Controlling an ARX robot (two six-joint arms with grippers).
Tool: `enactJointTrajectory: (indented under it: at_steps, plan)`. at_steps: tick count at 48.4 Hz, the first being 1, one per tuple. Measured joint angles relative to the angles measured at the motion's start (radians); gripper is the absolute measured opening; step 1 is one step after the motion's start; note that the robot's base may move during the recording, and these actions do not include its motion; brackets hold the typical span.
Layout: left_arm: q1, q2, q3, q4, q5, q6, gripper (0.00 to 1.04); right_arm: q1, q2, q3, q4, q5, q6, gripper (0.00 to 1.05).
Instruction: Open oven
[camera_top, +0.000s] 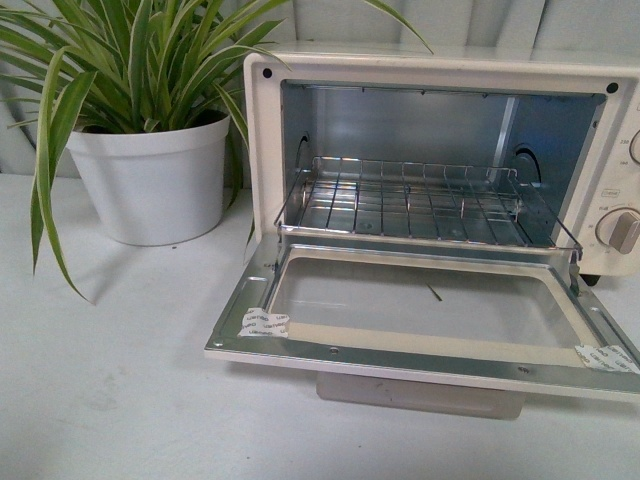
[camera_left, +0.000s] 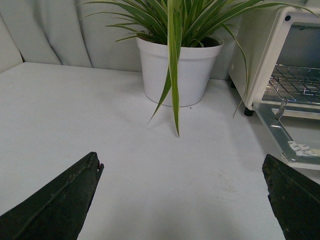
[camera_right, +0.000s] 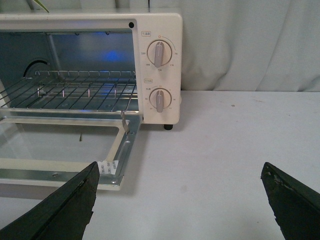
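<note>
White table (camera_top: 110, 400): oven (camera_right: 150, 30) beyond right gripper (camera_right: 180, 200).

Backdrop: a pale grey-white curtain (camera_right: 250, 45) hangs in soft vertical folds behind everything, reaching down to the rear edge of the tabletop.
Tabletop: a matte white tabletop (camera_top: 110, 380) fills the lower part of each view; faint small specks mark it in the right wrist view.
Plant: a spider plant (camera_top: 140, 60) with long green, cream-striped leaves stands in a plain white pot (camera_top: 152, 180) toward the back left, close to the curtain; some leaves droop over the pot's rim toward the tabletop.
Light: even and diffuse, with soft shadows under the pot and leaves.
</note>
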Motion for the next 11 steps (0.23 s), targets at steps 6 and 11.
enactJointTrajectory:
  at_steps: [6,11]
  plan:
    - [0.0,0.0,0.0,0.0,0.0,0.0,0.98,0.0,0.0,0.0,0.0,0.0,0.0,0.95]
    - [0.0,0.0,0.0,0.0,0.0,0.0,0.98,0.0,0.0,0.0,0.0,0.0,0.0,0.95]
